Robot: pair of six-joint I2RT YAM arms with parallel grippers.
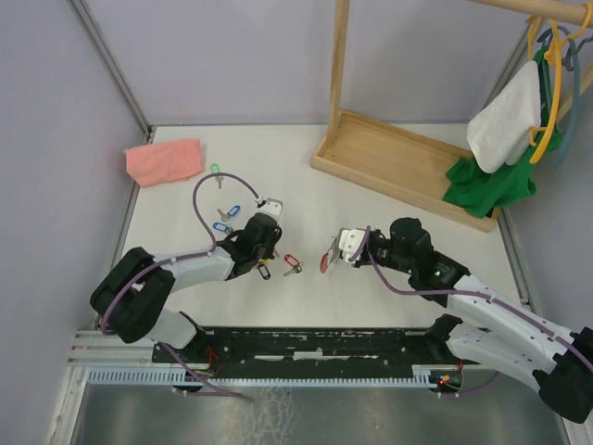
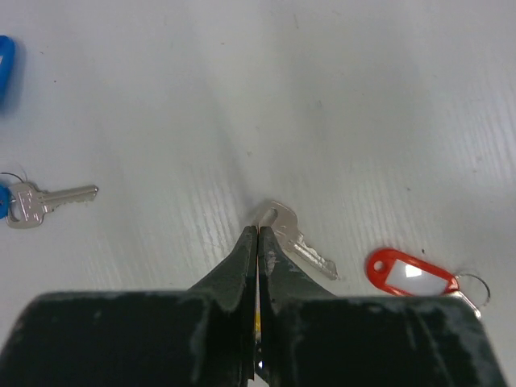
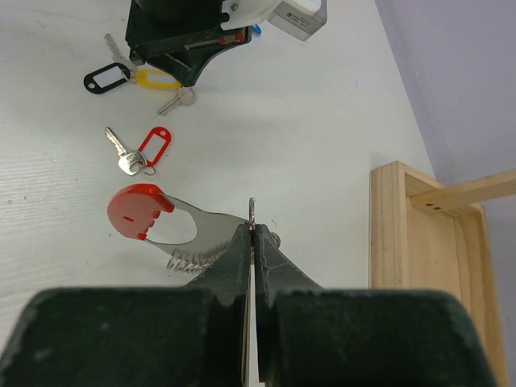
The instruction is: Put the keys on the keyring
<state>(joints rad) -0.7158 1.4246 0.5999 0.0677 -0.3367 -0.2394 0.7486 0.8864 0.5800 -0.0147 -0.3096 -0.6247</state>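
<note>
The right pincer (image 3: 252,230) is pinched tight on the silver end of the keyring (image 3: 137,211), near the middle of the worktop (image 1: 306,185). The left pincer (image 2: 257,232) is closed just as tightly, empty, just above the yellow-tagged key (image 2: 286,230), a sliver of yellow showing between the fingers. A wooden rack (image 1: 398,165) hung with clothes (image 1: 486,181) runs along the far right, and a pink cloth (image 1: 164,161) lies in the far left corner. Both sit well apart from the arms, with bare white surface between the two pincers. The keyring's long axis runs from the right pincer toward the left arm, red end leading; whether it rests on the surface I cannot tell. Only the right wrist view shows its shape; from above it is a small red fleck. The yellow-tagged key's blade points away from the left fingertips toward the red-tagged key (image 2: 407,274) nearby. The left wrist view misses the black-tagged key (image 3: 106,78) just beside the yellow tag. The green-tagged key (image 1: 216,171) shows only from above, and the blue-tagged keys (image 1: 232,211) lie just beyond the left arm.
</note>
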